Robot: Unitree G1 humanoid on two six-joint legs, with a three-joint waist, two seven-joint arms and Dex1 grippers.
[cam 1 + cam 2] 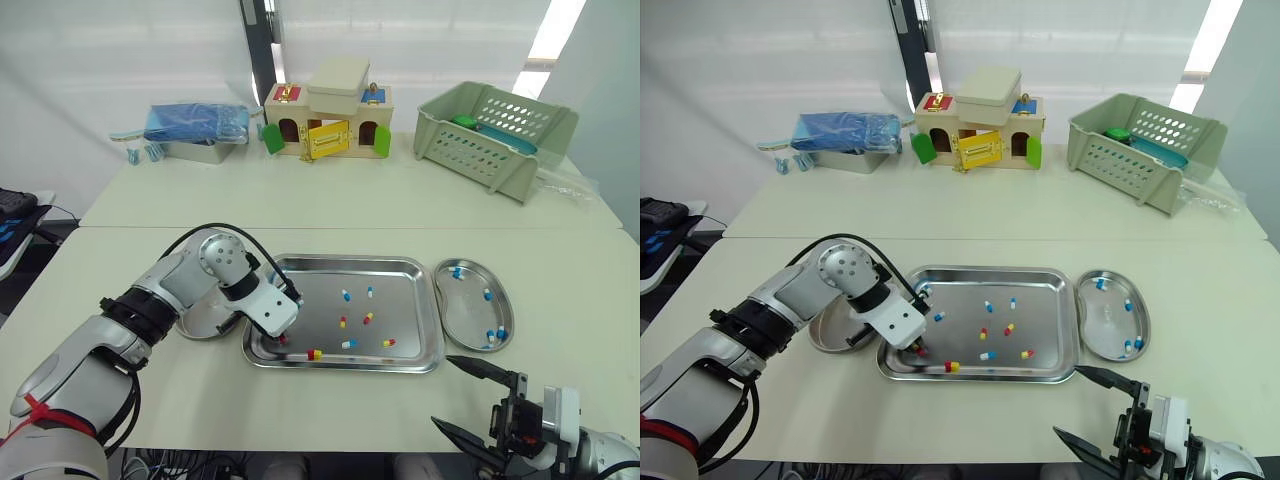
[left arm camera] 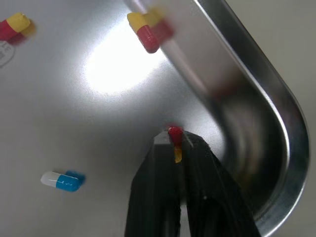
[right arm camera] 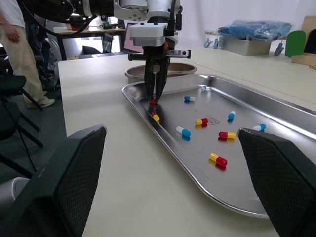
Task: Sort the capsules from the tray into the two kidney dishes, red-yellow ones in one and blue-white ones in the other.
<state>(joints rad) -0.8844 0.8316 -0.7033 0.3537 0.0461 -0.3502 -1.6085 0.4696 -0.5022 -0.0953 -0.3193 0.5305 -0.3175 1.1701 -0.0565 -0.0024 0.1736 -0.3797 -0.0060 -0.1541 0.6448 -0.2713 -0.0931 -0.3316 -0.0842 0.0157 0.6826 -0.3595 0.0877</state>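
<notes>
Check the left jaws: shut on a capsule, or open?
Shut on a red-yellow capsule: the left jaws pinch it at their tips, by the tray's corner.

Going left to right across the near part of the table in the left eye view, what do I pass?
left kidney dish → tray, with the left gripper at its left end shut on a red-yellow capsule → right kidney dish, holding blue-white capsules

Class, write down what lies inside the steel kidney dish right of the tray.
The steel kidney dish holds four blue-white capsules: one at its far end, one midway, two together at its near end. Nothing covers its inside.
</notes>
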